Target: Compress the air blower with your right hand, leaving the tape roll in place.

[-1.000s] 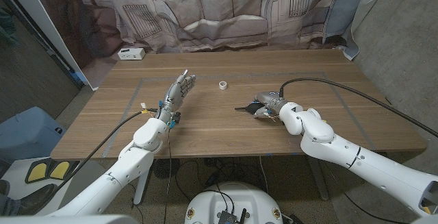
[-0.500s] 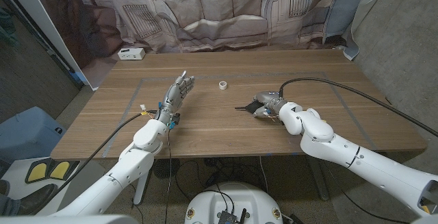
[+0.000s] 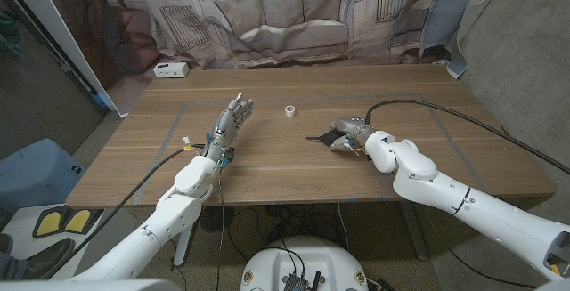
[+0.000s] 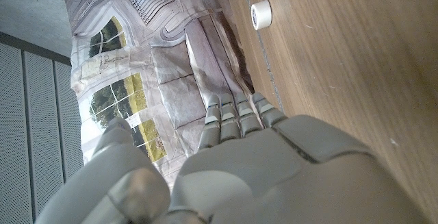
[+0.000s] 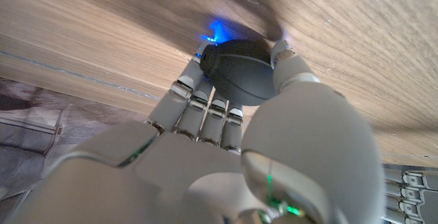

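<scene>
- Head view: high, looks down over table [image 3: 294, 162], both arms.
- Left wrist view: close behind left hand [image 4: 274, 176], faces far; shares tape roll [image 4: 261, 14].
- Right wrist view: very close.

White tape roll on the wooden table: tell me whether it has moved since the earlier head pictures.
No. The small white tape roll sits at the same spot relative to the white box near the table's far edge.

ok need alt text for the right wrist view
The right hand wraps its fingers and thumb around the dark rubber bulb of an air blower on a wooden table. A blue light glows by the bulb.
</scene>
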You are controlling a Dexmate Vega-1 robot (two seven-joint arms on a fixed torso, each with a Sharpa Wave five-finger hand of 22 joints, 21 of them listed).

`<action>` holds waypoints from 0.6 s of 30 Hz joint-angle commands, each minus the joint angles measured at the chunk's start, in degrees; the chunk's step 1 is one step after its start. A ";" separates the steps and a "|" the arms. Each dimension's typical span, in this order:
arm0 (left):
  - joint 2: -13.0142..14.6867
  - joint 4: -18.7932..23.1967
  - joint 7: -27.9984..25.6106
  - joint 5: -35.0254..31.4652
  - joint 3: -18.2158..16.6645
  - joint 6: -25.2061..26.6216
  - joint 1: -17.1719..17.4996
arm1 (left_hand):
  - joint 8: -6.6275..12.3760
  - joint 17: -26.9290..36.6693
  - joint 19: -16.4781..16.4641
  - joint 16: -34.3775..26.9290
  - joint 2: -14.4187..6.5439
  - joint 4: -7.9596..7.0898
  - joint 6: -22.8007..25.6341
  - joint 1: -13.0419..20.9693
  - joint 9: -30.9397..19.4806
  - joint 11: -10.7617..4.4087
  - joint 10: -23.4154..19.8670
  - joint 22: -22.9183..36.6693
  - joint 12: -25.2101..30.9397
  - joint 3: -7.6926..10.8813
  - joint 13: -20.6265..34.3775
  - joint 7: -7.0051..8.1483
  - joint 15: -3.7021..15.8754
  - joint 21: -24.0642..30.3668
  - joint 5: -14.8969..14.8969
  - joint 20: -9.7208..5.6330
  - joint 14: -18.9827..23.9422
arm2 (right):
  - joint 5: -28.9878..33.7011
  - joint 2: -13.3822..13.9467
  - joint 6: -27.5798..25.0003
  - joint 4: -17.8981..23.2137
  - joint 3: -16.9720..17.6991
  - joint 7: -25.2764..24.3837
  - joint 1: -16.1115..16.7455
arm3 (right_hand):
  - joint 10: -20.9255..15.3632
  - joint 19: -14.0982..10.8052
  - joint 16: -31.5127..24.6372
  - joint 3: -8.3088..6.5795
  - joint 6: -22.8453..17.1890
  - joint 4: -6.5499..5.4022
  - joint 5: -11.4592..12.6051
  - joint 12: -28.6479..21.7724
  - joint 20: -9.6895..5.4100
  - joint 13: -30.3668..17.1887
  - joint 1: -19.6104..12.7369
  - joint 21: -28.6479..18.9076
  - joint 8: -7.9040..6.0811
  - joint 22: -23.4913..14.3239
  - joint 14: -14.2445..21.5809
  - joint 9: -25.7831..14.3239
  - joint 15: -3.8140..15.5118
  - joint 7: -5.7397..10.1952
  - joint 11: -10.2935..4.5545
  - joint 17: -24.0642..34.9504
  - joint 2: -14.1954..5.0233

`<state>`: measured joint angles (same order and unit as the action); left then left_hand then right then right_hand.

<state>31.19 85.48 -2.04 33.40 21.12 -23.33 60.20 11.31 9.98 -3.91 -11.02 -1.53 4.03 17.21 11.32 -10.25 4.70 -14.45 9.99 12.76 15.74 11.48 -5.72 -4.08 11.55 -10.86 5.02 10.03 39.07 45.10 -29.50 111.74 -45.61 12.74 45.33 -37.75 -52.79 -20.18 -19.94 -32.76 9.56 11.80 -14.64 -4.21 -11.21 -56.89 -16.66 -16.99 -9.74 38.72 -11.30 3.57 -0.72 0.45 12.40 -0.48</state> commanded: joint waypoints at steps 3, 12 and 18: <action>-0.51 -0.44 -0.25 0.42 -0.30 -0.73 0.31 | 0.12 0.29 -0.23 0.00 -0.36 0.20 0.40 0.17 -0.25 -0.15 -0.57 0.25 0.17 0.17 0.06 -0.11 -0.21 -0.22 0.14 0.11 0.60 | -1.50 0.24 0.23 0.05 0.33 -2.51 0.22 | -1.01 -1.06 -0.82 -0.42 -1.08 -0.32 -0.43 0.09 -0.35 -0.08 -1.13 -0.46 -0.27 -0.28 0.95 -0.26 2.32 -0.05 0.07 0.47 -0.50; -0.72 -0.79 -0.36 0.70 -0.49 -0.95 0.44 | 0.12 0.29 -0.21 0.02 -0.42 0.25 0.54 0.16 -0.26 -0.11 -0.70 0.26 0.19 0.19 0.07 -0.07 -0.20 -0.24 0.15 0.15 0.63 | -3.22 0.54 0.78 0.62 1.56 -4.75 1.14 | -1.60 -1.32 -1.09 -0.26 -1.57 -0.50 -0.59 0.14 -0.28 -0.11 -1.31 -0.41 -0.25 -0.28 1.33 -0.27 2.18 -0.33 0.56 0.69 -0.84; -0.64 -0.71 -0.42 0.64 -0.43 -0.63 0.39 | 0.07 0.29 -0.21 0.02 -0.47 0.29 0.52 0.16 -0.26 -0.08 -0.79 0.26 0.20 0.20 0.07 -0.05 -0.25 -0.24 0.16 0.16 0.69 | -5.30 0.68 1.73 0.30 2.61 -6.86 2.09 | -2.80 -1.98 -1.44 -0.35 -2.77 -0.43 -0.67 -0.04 -0.39 -0.13 -1.90 -0.52 -0.51 -0.30 2.28 -0.28 2.41 -0.07 0.24 0.77 -1.25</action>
<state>30.66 84.96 -2.36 33.91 20.75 -23.99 60.55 11.31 9.98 -3.91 -11.02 -1.52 4.03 17.20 11.32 -10.25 4.40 -14.75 9.99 12.75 15.74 11.48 -5.73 -4.30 11.55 -10.86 5.02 10.25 36.53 45.51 -28.95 112.00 -44.64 9.24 46.10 -39.60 -53.86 -21.07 -20.17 -34.71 9.32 11.31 -14.64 -4.50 -11.20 -57.93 -16.85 -16.99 -9.86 40.36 -11.34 3.78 -0.82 0.75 12.94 -1.52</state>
